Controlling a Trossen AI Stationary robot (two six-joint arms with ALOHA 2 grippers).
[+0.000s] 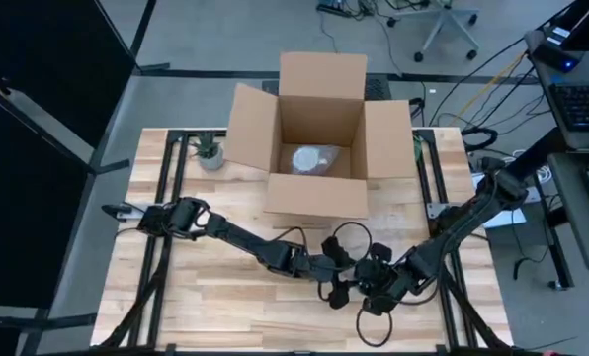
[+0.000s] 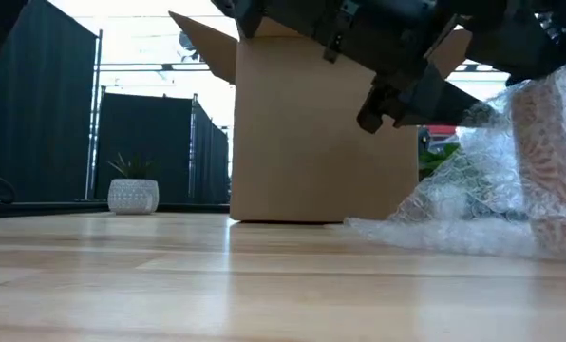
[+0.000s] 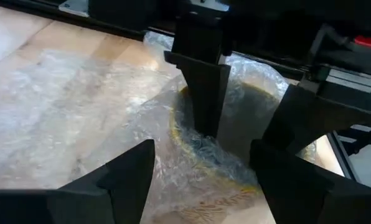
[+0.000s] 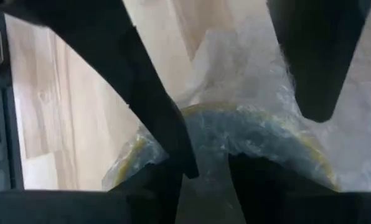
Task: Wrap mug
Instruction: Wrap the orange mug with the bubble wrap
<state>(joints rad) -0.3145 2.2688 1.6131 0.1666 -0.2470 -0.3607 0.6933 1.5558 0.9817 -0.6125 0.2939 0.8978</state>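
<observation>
We noted the mug upright in bubble wrap on the desk in front of the box, one finger of the open right jaws poked straight down its mouth, open left jaws astride its rim, gripping nothing.

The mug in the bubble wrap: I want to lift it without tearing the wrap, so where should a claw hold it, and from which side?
Grip the mug by its rim, from above. It stands mouth up, the bubble wrap bunched around its sides, so the yellow-edged rim is the firmest exposed part. One finger already reaches into the mouth.
</observation>
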